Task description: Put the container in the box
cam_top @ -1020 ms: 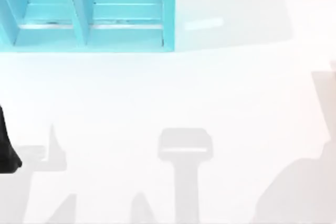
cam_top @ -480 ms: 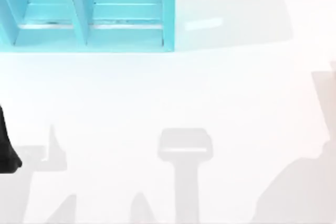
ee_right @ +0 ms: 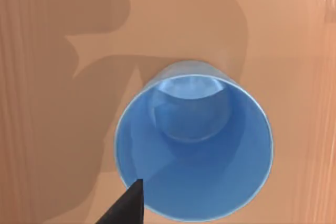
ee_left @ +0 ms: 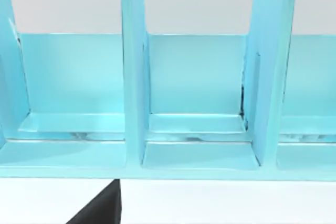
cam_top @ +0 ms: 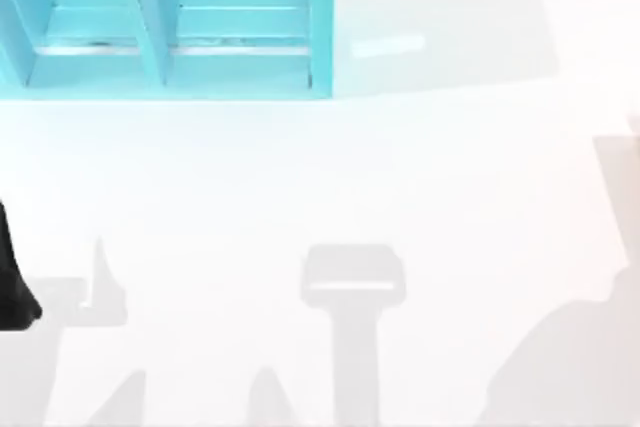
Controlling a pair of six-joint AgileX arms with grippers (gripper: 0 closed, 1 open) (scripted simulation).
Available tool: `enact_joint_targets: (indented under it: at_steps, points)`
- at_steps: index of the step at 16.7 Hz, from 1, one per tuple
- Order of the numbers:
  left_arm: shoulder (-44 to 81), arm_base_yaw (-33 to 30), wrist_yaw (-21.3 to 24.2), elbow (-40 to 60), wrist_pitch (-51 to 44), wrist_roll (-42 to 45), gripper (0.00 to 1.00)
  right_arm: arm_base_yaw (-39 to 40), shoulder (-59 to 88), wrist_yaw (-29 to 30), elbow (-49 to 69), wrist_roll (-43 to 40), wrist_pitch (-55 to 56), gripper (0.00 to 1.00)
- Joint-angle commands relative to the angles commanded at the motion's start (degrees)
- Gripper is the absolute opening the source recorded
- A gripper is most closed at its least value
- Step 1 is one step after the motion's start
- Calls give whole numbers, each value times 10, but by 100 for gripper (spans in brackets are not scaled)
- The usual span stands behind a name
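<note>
The container [ee_right: 194, 145] is a small blue cup standing upright on a tan surface, seen from straight above with its mouth open to the camera. That tan surface [ee_right: 52, 103] has ribbed tan sides at both edges and looks like the inside of the box. A black tip of my right gripper [ee_right: 127, 207] reaches the cup's near rim, and whether it holds the cup is hidden. My left gripper [ee_left: 100, 211] is parked at the table's left edge, facing the turquoise structure; a black part of the left arm [cam_top: 15, 282] shows in the top view.
A turquoise structure [cam_top: 165, 27] with upright dividers stands at the back left of the white table [cam_top: 330, 177]; its compartments [ee_left: 194, 124] have nothing in them. Arm shadows lie across the front of the table.
</note>
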Motion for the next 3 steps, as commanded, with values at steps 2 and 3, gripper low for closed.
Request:
enact_joint_targets:
  at_steps: [2,3]
  points:
    - [0,0,0,0,0,0,100,0,0,0,0,0,0,100]
    - [0,0,0,0,0,0,100,0,0,0,0,0,0,100]
